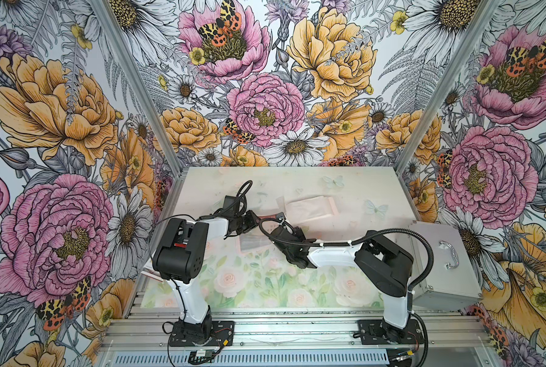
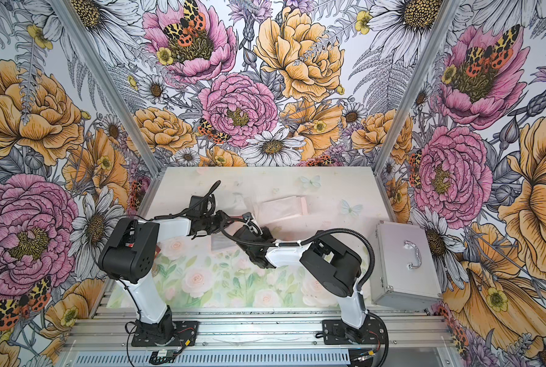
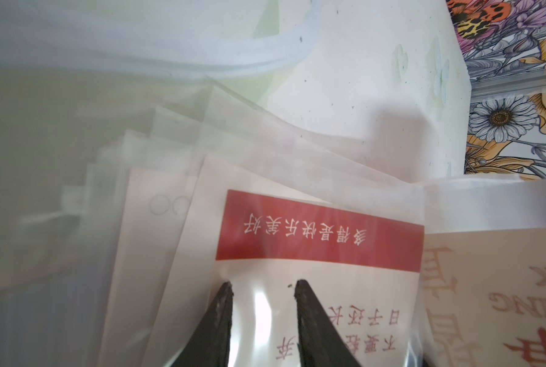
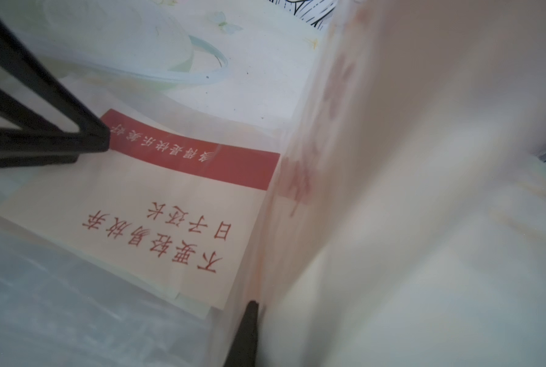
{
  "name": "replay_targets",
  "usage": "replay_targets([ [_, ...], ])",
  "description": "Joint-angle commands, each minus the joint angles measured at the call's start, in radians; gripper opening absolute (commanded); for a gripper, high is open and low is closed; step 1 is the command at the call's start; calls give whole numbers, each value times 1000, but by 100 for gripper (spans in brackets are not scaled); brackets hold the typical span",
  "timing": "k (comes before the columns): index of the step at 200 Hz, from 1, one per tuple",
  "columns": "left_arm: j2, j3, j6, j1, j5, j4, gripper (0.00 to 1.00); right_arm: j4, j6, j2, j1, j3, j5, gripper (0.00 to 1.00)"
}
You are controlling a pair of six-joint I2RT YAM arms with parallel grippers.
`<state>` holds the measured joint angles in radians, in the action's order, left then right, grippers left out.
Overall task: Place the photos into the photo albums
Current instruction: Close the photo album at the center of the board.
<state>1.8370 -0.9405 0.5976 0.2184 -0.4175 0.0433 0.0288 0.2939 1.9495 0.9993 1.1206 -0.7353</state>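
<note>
In both top views the left arm and right arm meet nose to nose over the middle of the table. The photo album lies open there. Its pink edge faces the silver case, which sits well apart on the robot's right. The wrists cover the fingertips from up here, so no grip info.

Left wrist view: the left gripper has its fingers spread, both tips resting on a cream card with a red band. Glare over the card suggests it's under clear plastic, among a fan of empty clear sleeves. How deep it sits, can't tell. A second card is just beside it.

Right wrist view: the right gripper shows one finger pressed against a lifted page that blurs out half the picture. The other finger is hidden behind the page, so it reads as a pinch on it.

What could go wrong: that plastic looks slick, so the left tips could skate or drag the card back out when they pull away. If the pinch slips, the page flops onto the left fingers. Tugging the page too hard could slide the whole light album.
</note>
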Motion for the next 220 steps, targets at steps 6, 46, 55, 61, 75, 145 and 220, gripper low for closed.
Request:
replay_targets([
  [6, 69, 49, 8, -5, 53, 110, 36, 36, -199, 32, 80, 74, -83, 14],
  [46, 90, 60, 13, -17, 48, 79, 35, 147, -286, 76, 138, 144, -92, 15],
  [55, 88, 63, 13, -16, 48, 76, 35, 187, -292, 90, 145, 161, -84, 15],
  [61, 87, 64, 13, -16, 47, 77, 35, 222, -287, 102, 146, 178, -82, 15],
  [75, 79, 67, 12, -18, 48, 76, 35, 281, -283, 129, 153, 196, -85, 16],
  [145, -7, 54, -15, -60, 42, 131, 35, 566, -254, 207, 163, 280, -70, 22],
  [220, -49, 38, -44, -131, 21, 152, 35, 683, -337, 223, 187, 301, -86, 32],
])
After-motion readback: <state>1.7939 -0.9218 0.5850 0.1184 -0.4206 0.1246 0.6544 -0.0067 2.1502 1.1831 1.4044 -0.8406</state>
